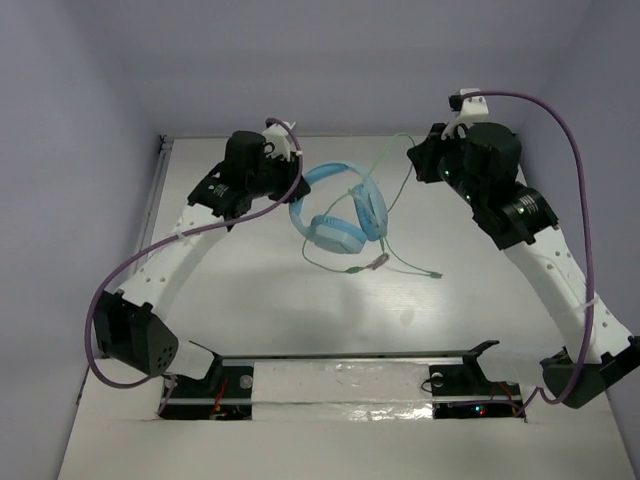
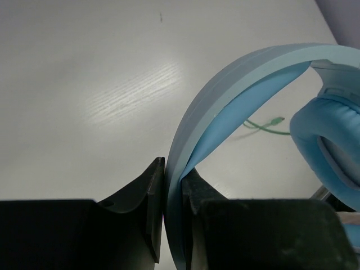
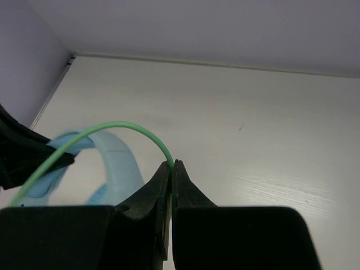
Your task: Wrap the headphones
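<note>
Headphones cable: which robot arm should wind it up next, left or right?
Right, probably. The right jaws pinch the green cable, so that arm can lead it around, while the left jaws clamp the headband, holding the headphones.

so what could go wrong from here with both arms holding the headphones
The right jaws pinch only the thin pale green cable; it could slip out or be strained if pulled hard.
The left jaws clamp the light blue over-ear headphones by the curved headband alone, so the cups may swing or the band may slip.
</note>
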Tool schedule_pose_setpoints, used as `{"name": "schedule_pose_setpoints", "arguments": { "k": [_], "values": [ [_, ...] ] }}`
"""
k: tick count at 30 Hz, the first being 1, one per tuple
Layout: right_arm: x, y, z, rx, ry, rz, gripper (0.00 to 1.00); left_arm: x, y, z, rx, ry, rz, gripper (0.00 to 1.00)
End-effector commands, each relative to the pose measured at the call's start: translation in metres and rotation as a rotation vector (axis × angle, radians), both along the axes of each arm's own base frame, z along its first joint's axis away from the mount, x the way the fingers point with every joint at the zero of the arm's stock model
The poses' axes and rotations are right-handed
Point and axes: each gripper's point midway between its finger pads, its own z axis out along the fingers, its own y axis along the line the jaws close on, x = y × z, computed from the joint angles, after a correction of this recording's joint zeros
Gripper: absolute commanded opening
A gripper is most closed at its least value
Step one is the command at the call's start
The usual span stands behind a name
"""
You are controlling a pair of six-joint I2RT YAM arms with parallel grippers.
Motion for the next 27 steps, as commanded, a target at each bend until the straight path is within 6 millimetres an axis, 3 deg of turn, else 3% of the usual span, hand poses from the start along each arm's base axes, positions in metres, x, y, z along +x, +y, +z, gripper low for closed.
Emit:
{"name": "schedule_pose_setpoints", "arguments": {
  "k": [1, 4, 6, 11, 14, 16, 22, 27],
  "values": [
    [-0.004, 0.013, 0.037, 0.033, -0.101, 0.089, 0.00, 0.001, -0.005, 0.008, -0.023, -0.024, 0.026, 0.00],
    [-0.020, 0.016, 0.050, 0.064, -0.143, 0.146, 0.00, 0.007, -0.005, -0.009, 0.018, 0.008, 0.052, 0.00],
    [-0.019, 0.007, 0.047, 0.047, -0.133, 0.099, 0.00, 0.003, -0.014, -0.007, 0.002, 0.003, 0.003, 0.00],
    [-0.005, 0.003, 0.028, 0.014, -0.090, 0.043, 0.00, -0.008, -0.019, 0.004, -0.007, -0.017, -0.044, 0.00],
    [0.018, -0.006, -0.006, -0.046, -0.027, -0.060, 0.00, -0.024, -0.027, 0.020, -0.070, -0.042, -0.118, 0.00],
    [0.026, -0.010, -0.017, -0.048, -0.010, -0.092, 0.00, -0.033, -0.031, 0.028, -0.095, -0.052, -0.160, 0.00],
    [0.027, -0.027, -0.018, 0.051, -0.053, -0.151, 0.00, -0.041, -0.015, 0.054, -0.160, -0.102, -0.171, 0.00],
    [0.023, -0.038, -0.030, 0.101, -0.060, -0.163, 0.00, -0.033, 0.000, 0.065, -0.153, -0.135, -0.113, 0.00]
  ]
}}
